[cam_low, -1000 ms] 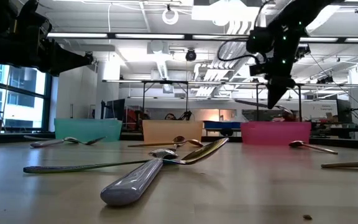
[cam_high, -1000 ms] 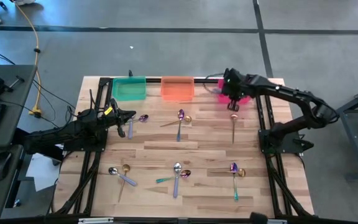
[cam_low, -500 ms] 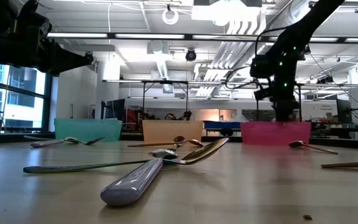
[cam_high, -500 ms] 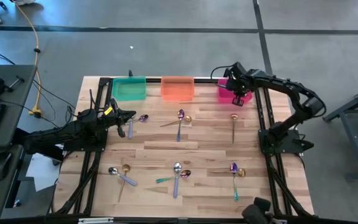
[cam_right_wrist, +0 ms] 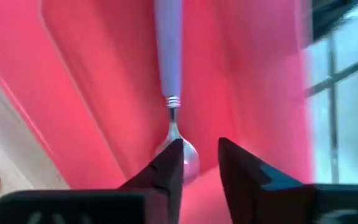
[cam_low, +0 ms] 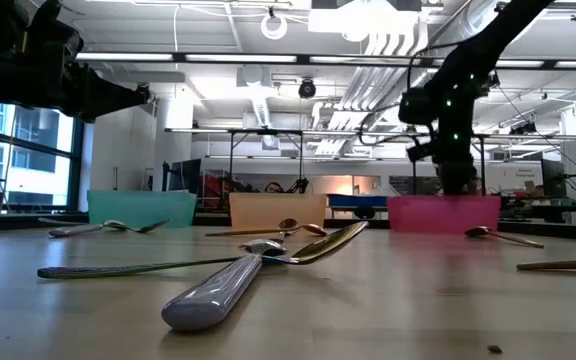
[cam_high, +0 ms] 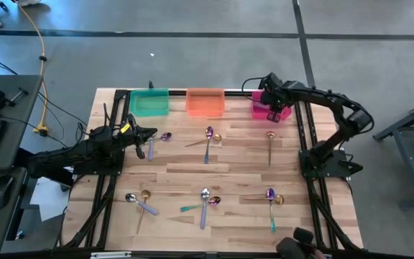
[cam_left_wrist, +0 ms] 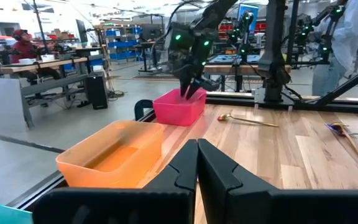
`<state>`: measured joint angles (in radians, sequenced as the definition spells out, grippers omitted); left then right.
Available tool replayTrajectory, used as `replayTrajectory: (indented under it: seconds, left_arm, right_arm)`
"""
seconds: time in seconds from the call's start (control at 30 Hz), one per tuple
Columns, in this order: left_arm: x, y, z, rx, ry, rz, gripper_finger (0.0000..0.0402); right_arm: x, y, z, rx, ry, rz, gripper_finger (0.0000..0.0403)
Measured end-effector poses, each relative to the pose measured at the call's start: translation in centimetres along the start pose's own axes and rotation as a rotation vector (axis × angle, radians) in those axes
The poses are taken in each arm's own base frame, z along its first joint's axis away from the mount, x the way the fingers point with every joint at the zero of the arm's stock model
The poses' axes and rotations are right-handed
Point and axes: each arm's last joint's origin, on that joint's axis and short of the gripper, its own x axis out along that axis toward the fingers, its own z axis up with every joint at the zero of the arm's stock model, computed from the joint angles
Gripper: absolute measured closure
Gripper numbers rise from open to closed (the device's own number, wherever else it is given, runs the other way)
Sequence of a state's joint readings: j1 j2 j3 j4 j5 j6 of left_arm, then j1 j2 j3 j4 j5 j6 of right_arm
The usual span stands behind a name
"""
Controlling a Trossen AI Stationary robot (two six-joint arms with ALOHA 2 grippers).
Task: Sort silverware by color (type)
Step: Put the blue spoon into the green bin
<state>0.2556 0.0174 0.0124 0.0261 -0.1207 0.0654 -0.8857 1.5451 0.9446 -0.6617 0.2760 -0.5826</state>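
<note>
Your high cam looks straight down on the whole table [cam_high: 214, 162]. Low cam sits at tabletop level, facing across to the three bins and room beyond. Left wrist cam looks past its own fingers toward the pink bin [cam_left_wrist: 180, 106], fairly far off. Right wrist cam is v. close, lens filled by that same pink bin's inside; all four views share it.
</note>
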Motion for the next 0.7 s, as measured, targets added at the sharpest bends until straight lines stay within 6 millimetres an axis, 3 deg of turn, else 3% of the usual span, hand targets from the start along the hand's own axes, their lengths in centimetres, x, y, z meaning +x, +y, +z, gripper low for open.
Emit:
replayTrajectory:
  seconds: [0.17,0.33,0.43,0.57,0.7]
  left_arm:
    - [0.0,0.1,0.0,-0.004,-0.002,0.018,0.0401]
    - [0.0,0.0,0.0,-0.003,-0.002,0.013,0.0401]
    - [0.0,0.0,0.0,-0.003,-0.002,0.013,0.0401]
    - [0.0,0.0,0.0,-0.011,-0.002,0.013,0.0401]
    - [0.0,0.0,0.0,-0.012,-0.003,0.013,0.0401]
  right_arm:
    - [-4.0,0.0,0.1,0.080,-0.205,0.028,0.0312]
    - [-7.2,0.2,-0.2,0.138,-0.494,0.145,0.0361]
    - [-7.3,1.3,-0.4,0.112,-0.700,0.265,0.0395]
    - [-6.2,3.1,-0.8,0.083,-0.919,0.384,0.0392]
    - [-5.4,5.0,-1.3,0.073,-1.035,0.385,0.0396]
